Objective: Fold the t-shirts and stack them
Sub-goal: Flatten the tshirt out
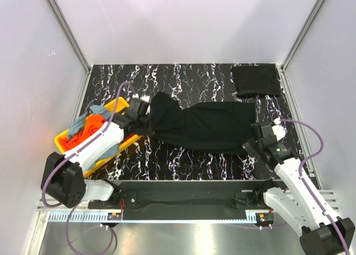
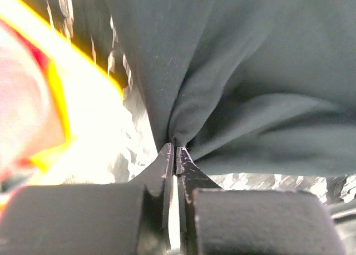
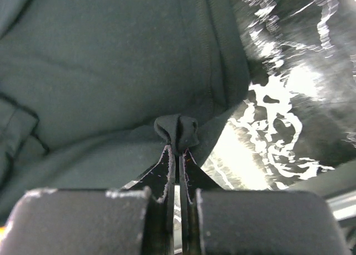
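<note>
One black t-shirt (image 1: 206,124) stretched between left pincer (image 2: 176,150), right pincer (image 3: 179,150), ends pinched

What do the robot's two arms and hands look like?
The left arm and right arm have white shells with black joints. A thin purple cable loops along each. The left hand and right hand are black and blocky with tapered fingers.

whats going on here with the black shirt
Both arms are handling one black t-shirt. The left end effector is shut on its left end beside the yellow bin of clothes, the right end effector on its right end. It is not yet folded; one folded black shirt lies at the far right corner.
</note>
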`<action>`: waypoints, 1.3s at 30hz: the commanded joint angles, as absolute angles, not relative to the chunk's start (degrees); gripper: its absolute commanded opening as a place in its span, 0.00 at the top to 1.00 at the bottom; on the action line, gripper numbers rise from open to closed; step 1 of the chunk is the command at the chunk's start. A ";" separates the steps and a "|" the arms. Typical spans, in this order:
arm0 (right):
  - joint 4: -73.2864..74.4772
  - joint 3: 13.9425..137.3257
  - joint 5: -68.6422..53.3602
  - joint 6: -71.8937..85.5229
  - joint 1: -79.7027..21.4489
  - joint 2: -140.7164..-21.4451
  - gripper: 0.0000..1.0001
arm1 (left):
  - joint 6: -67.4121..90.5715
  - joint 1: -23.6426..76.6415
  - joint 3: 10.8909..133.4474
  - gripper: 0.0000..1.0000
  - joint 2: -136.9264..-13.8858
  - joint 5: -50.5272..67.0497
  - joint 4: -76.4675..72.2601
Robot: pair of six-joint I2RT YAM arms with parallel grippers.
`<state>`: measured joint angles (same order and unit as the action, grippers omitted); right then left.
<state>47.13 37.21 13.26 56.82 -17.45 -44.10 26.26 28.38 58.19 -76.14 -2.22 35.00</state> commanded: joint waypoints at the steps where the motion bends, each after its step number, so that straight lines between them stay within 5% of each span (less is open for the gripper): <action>1: 52.10 42.27 22.75 57.74 -17.23 -44.56 1.00 | 32.76 28.21 49.36 0.89 -70.68 4.98 28.07; 9: 53.53 47.72 27.60 57.04 -14.68 -48.25 1.00 | 33.15 32.87 40.77 0.57 -68.02 10.04 23.10; 22: 46.94 42.19 18.81 54.67 -14.68 -42.81 1.00 | 5.92 41.21 81.18 0.36 -92.00 -10.80 33.75; 35: 42.72 39.81 12.13 54.58 -14.68 -44.03 1.00 | 2.55 47.90 94.83 0.27 -118.81 -26.88 38.41; 38: 42.28 40.16 10.73 54.58 -14.68 -44.65 1.00 | 2.46 47.64 95.71 0.36 -120.06 -26.99 38.67; 39: 42.28 40.25 10.46 54.67 -14.68 -44.74 1.00 | 2.72 47.38 96.06 0.47 -120.15 -26.55 38.58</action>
<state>44.53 39.62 12.34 55.05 -14.94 -44.49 3.18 48.01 92.23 -121.21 -22.31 38.24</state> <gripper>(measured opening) 0.019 0.583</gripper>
